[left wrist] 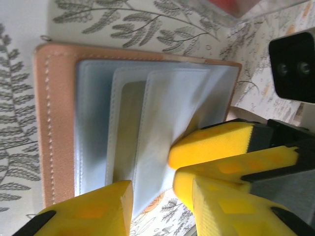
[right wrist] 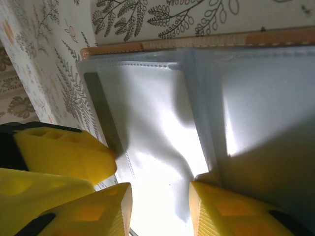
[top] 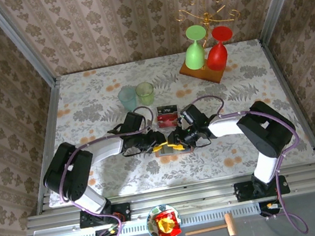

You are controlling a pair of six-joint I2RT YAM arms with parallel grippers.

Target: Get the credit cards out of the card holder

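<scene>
The left pincer (left wrist: 157,191) is released, its yellow fingers (left wrist: 93,214) partly open over one edge of the open card holder (left wrist: 59,123). The holder lies flat on the floral tabletop (top: 84,112), grey-blue pockets facing up. The right pincer (right wrist: 160,191) meets it from the opposite side, also released, its fingers astride a pocket sleeve. Just beyond both pincers, a small stack of red and dark credit cards (top: 167,115) rests on the tabletop. A pale blue tumbler (top: 127,97) and a green tumbler (top: 145,92) stand near the stack.
</scene>
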